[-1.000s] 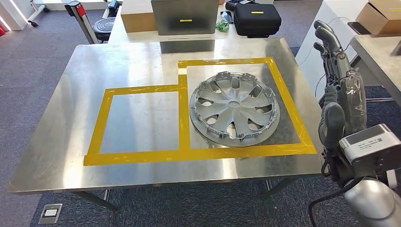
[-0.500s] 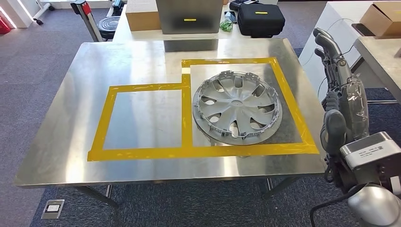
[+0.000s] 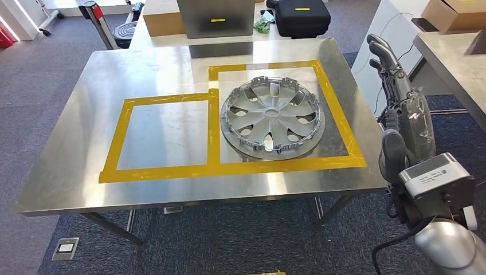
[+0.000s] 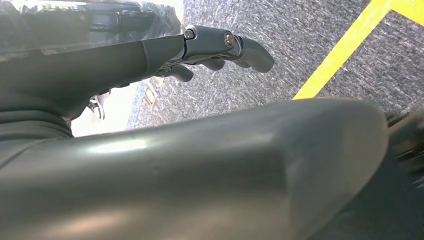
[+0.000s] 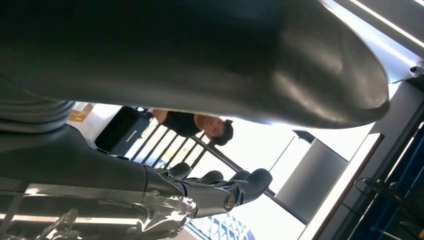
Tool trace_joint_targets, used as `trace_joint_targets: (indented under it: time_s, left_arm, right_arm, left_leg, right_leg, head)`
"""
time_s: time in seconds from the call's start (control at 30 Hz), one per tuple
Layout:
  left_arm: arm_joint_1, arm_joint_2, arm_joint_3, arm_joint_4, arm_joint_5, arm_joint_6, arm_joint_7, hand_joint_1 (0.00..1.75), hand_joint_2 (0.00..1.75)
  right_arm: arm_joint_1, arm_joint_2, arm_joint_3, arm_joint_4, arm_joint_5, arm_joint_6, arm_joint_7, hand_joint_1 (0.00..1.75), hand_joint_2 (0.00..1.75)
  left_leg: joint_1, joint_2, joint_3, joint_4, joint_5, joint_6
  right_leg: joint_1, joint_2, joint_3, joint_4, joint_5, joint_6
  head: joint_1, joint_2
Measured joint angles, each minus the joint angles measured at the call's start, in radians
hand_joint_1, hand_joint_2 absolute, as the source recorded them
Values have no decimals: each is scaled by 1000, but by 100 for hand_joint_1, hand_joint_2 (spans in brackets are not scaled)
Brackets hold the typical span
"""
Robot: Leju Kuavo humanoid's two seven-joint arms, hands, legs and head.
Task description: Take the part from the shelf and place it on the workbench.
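Observation:
The part, a silver wheel cover [image 3: 272, 119], lies flat on the steel workbench [image 3: 74, 143], inside the right-hand square of yellow tape [image 3: 166, 171]. My right hand [image 3: 401, 109] is raised beside the bench's right edge, apart from the cover, fingers stretched out and holding nothing. In the right wrist view the right hand [image 5: 215, 190] has its dark fingers extended side by side with nothing in them. My left hand [image 4: 210, 45] hangs over grey carpet with a yellow floor line [image 4: 345, 47], fingers out and nothing held.
Behind the bench stand a cardboard box [image 3: 159, 17], a grey metal box [image 3: 215, 17] and a black case [image 3: 301, 16]. A second table [image 3: 453, 57] with a carton [image 3: 453, 11] is at the right. A person [image 5: 200, 125] stands in the right wrist view.
The whole picture has shifted, so the camera has moved. The wheel cover stays in its taped square, and my right hand keeps the same raised pose.

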Motion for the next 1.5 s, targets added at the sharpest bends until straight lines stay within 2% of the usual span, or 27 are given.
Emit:
trace_joint_targets:
  time_s: [0.07, 0.17, 0.23, 0.3, 0.33, 0.37, 0.4, 0.43, 0.5, 0.57, 0.67, 0.7, 0.73, 0.83, 0.87, 0.93, 1.0, 1.07, 1.1, 1.17, 1.2, 1.27, 1.33, 1.37, 1.4, 1.43, 1.5]
  left_arm:
    - [-3, 2, 0, 0, 0, 1, 0, 0, 0]
    - [-2, 2, 0, 0, 0, 1, 1, 0, 0]
    - [-3, 2, 0, 0, 0, 1, 3, 0, 0]
    - [-5, 1, 0, 0, 0, 1, 4, 0, 0]
    - [-5, 0, 0, 0, 0, 1, 5, 0, 0]
    - [-5, 0, 0, 0, 0, 0, 5, 0, 0]
    - [-4, 0, 0, 0, 0, 0, 5, 0, 0]
    - [-4, 0, 0, 0, 0, 0, 5, 0, 0]
    - [-5, -1, 0, 0, 0, 0, 5, 0, 0]
    - [-5, -1, 0, 0, 0, 1, 5, 0, 0]
    - [-3, 0, 0, 0, 0, 1, 6, 0, 0]
    - [-2, 0, 0, 0, 0, 1, 7, 0, 0]
    - [-1, 1, 0, 0, 0, 1, 7, 0, 0]
    - [-1, 1, 0, 0, 0, 1, 8, 0, 0]
    - [-2, 1, 0, 0, 0, 1, 8, 0, 0]
    - [-2, 1, 0, 0, 0, 2, 8, 0, 0]
    - [-4, 1, 0, 0, 0, 3, 8, 0, 0]
    - [-7, 2, 0, 0, 0, 5, 8, 0, 0]
    - [-9, 2, 0, 0, 0, 6, 8, 0, 0]
    - [-9, 1, 0, 0, 0, 7, 8, 0, 0]
    - [-8, 1, 0, 0, 0, 8, 9, 0, 0]
    - [-8, 1, 0, 0, 0, 9, 10, 0, 0]
    - [-10, 0, 0, 0, 0, 10, 11, 0, 0]
    - [-10, 0, 0, 0, 0, 10, 11, 0, 0]
    - [-9, 0, 0, 0, 0, 10, 11, 0, 0]
    - [-9, -1, 0, 0, 0, 10, 11, 0, 0]
    - [-9, -1, 0, 0, 0, 11, 11, 0, 0]
  right_arm:
    - [-1, 0, 0, -3, 0, 1, 1, 0, 0]
    - [-2, 0, -1, -4, 0, 2, 2, 0, 0]
    - [-2, -1, -1, -4, 0, 2, 3, 0, 0]
    - [-2, -3, -1, -4, 0, 2, 3, 0, 0]
    - [-1, -3, -1, -4, 0, 2, 3, 0, 0]
    - [0, -3, -1, -4, 0, 3, 3, 0, 0]
    - [1, -3, -1, -4, 0, 3, 3, 0, 0]
    - [1, -4, -1, -4, 0, 4, 3, 0, 0]
    - [-1, -4, -1, -5, -1, 6, 5, 0, 87]
    - [-3, -5, -2, -6, -2, 8, 6, 0, 175]
    - [-5, -5, -1, -7, -3, 12, 7, 0, 175]
    - [-6, -5, -1, -7, -4, 14, 8, 0, 175]
    - [-5, -5, 0, -7, -6, 15, 9, 0, 175]
    - [-5, -5, 1, -7, -9, 18, 12, 0, 175]
    - [-5, -5, 1, -7, -9, 18, 12, 0, 175]
    - [-5, -5, 3, -7, -10, 19, 13, 0, 175]
    - [-5, -5, 3, -7, -10, 19, 13, 0, 175]
    - [-6, -5, 3, -7, -10, 20, 13, 0, 175]
    - [-7, -5, 3, -7, -10, 20, 13, 0, 175]
    - [-9, -5, 3, -7, -10, 20, 13, 0, 175]
    - [-9, -6, 3, -7, -10, 20, 13, 0, 175]
    - [-10, -7, 2, -7, -10, 20, 13, 0, 175]
    - [-10, -8, 2, -6, -10, 21, 13, 0, 175]
    - [-9, -8, 3, -6, -10, 21, 13, 0, 175]
    - [-9, -8, 3, -5, -10, 21, 13, 0, 175]
    - [-9, -8, 3, -5, -10, 22, 13, 0, 175]
    - [-9, -8, 4, -4, -10, 23, 13, 0, 175]
  left_leg:
    - [-9, 0, 44, -80, 12, 11]
    - [-13, 2, 34, -96, 35, 26]
    - [-8, 5, 18, -106, 59, 38]
    - [-6, 6, -7, -107, 80, 44]
    - [-6, 7, -22, -106, 91, 44]
    - [-6, 7, -38, -105, 102, 43]
    - [-6, 7, -53, -103, 112, 42]
    - [-6, 8, -68, -100, 121, 40]
    - [-6, 7, -95, -91, 137, 33]
    - [-7, 6, -113, -82, 152, 22]
    - [-5, 7, -128, -78, 174, 4]
    - [-4, 7, -139, -61, 161, -2]
    - [-4, 7, -154, -27, 129, -8]
    - [-1, 7, -192, 145, -14, -19]
    - [0, 7, -190, 187, -33, -20]
    - [0, 7, -144, 183, -6, -17]
    - [-2, 7, -47, 67, 32, -6]
    - [-7, 6, 37, -56, 24, 6]
    - [-10, 6, 54, -88, 14, 12]
    - [-13, 7, 51, -106, 25, 24]
    - [-12, 9, 45, -110, 36, 31]
    - [-8, 12, 24, -115, 62, 43]
    - [-8, 13, -4, -114, 85, 49]
    - [-9, 13, -18, -112, 95, 49]
    - [-9, 13, -31, -111, 103, 49]
    - [-9, 13, -44, -108, 111, 48]
    - [-9, 13, -74, -102, 129, 46]
  right_leg:
    - [-2, -2, -6, -1, 12, 10]
    - [-6, -2, -11, -6, 25, 29]
    - [-8, 0, -27, 30, -24, 39]
    - [-10, 1, -59, 143, -119, 47]
    - [-11, 0, -72, 205, -151, 49]
    - [-12, 0, -76, 249, -162, 52]
    - [-12, 0, -65, 261, -150, 53]
    - [-13, 0, -36, 237, -123, 54]
    - [-13, 0, 60, 108, -86, 51]
    - [-9, 3, 131, -7, -93, 39]
    - [-5, 6, 128, -32, -89, 13]
    - [-7, 4, 120, -32, -80, 4]
    - [-9, 1, 111, -33, -69, -4]
    - [-8, -3, 76, -32, -37, -13]
    - [-7, -3, 62, -30, -27, -13]
    - [-4, -3, 31, -24, -8, -11]
    - [-2, -3, 4, -16, 9, -6]
    - [-1, -3, -12, -11, 24, 3]
    - [-1, -4, -16, -12, 33, 9]
    - [-4, -5, -19, -19, 50, 21]
    - [-5, -4, -24, -16, 44, 27]
    - [-7, -2, -49, 41, -23, 37]
    - [-9, -1, -87, 168, -120, 44]
    - [-9, -1, -99, 227, -147, 46]
    - [-9, -1, -103, 265, -155, 48]
    - [-9, -1, -95, 276, -144, 48]
    - [-8, -1, -35, 220, -98, 44]
  head:
    - [0, 0]
    - [-1, 0]
    - [4, 0]
    - [13, 0]
    - [17, 0]
    - [19, 0]
    - [21, 0]
    - [22, 0]
    - [23, 0]
    - [22, 0]
    - [20, 0]
    - [19, 0]
    - [15, 0]
    - [1, 0]
    - [-1, 0]
    - [-2, 0]
    - [-5, 0]
    - [-6, 0]
    - [-6, 0]
    - [-5, 0]
    - [-4, 0]
    - [3, 0]
    - [11, 0]
    - [14, 0]
    - [15, 0]
    - [16, 0]
    - [19, 0]
